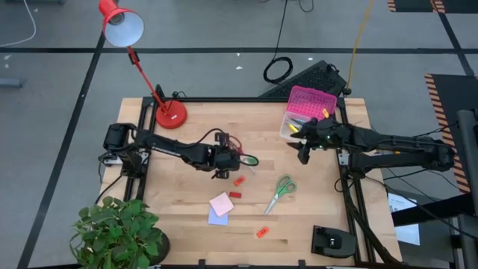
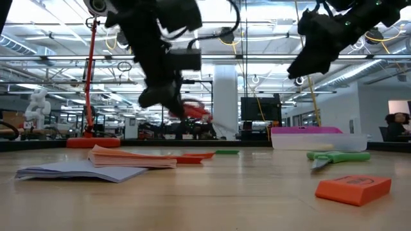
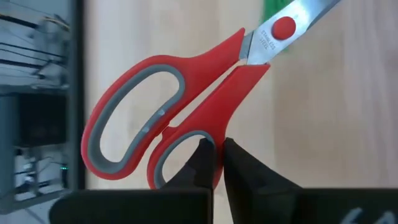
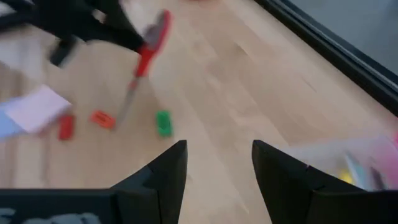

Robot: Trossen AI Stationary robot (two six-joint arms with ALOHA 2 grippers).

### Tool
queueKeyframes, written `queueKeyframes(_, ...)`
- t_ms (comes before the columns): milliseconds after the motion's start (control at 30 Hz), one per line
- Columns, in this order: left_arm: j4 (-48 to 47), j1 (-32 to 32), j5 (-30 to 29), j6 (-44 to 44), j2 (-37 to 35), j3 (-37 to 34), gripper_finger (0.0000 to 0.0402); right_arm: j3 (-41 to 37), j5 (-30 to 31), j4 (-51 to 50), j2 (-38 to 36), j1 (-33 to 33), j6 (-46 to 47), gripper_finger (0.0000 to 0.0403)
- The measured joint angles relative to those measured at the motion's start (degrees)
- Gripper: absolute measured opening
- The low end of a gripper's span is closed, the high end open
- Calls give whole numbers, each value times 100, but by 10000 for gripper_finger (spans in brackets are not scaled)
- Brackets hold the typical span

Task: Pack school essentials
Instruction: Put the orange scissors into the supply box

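Your left pincer point(image 1: 222, 161) squeezed tight on the red scissors point(image 3: 180, 112), lifted above the middle of the desk point(image 1: 314, 194), your right pincer point(image 1: 304, 152) partly open and empty (beside the clear box point(image 1: 299, 123)), green scissors point(image 1: 280, 190) and pink pad point(image 1: 222, 203) lay on the wood.

free: bare counter point(image 1: 321, 202) at 3 o'clock, and between both tools | obstacles: green scissors point(image 1: 280, 192), pads point(image 1: 221, 205), erasers at centre; lamp point(image 1: 170, 115) at 10; plant point(image 1: 116, 233) at 7; box point(image 1: 304, 112) at 1
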Motion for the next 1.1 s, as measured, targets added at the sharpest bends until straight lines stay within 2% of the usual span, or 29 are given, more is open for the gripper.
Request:
queueKeyframes(267, -228, -126, -523, 360, -2, 784, 12, -175, 11, 679, 91, 157, 138, 174)
queueKeyframes(633, -237, -447, -1798, 1054, -4, 1466, 11, -207, 3, 1941, 623, 1119, 114, 174)
queueKeyframes(833, -157, -780, -2495, 1355, -4, 1535, 12, -207, 39, 2988, 1229, 1573, -585, 174)
queueKeyframes(1100, 121, -1041, -3032, 1705, -6, 1535, 13, -205, 1043, 4151, 2016, 2015, -1285, 174)
